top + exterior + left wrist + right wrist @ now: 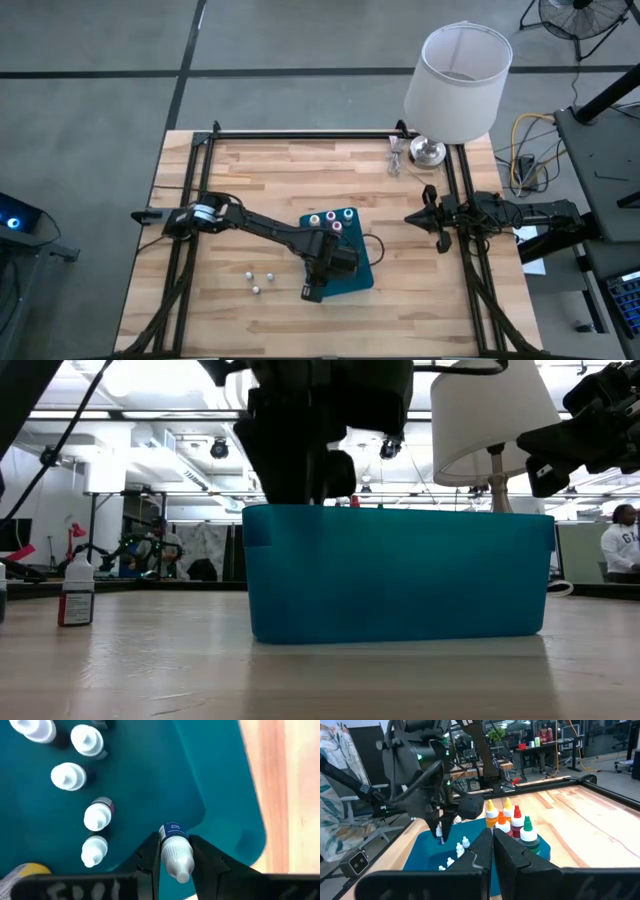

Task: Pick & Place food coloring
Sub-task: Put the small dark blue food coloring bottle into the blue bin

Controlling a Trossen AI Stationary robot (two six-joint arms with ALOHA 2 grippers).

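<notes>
The left gripper hangs over the near part of the teal rectangular plastic tray, which sits near the middle of the light wooden table. Its two dark fingers stand narrowly apart and pinch a small whitish bottle with a blue label. The bottle sits squarely between the fingers, its long axis running along them: the ribbed white cap and nozzle point back toward the wrist, the labelled base points down at the tray floor. From the right wrist view the same bottle hangs roughly upright above the tray, not touching it.

Inside the tray, several small white-capped bottles stand upright in a loose row beside the held one. At the tray's far edge stands a cluster of taller bottles with coloured caps. Three small whitish bottles stand on the bare wood near the tray's left side.

The right gripper waits at the table's right edge, fingers pressed together and holding nothing. A white-shaded lamp stands at the far right corner.
</notes>
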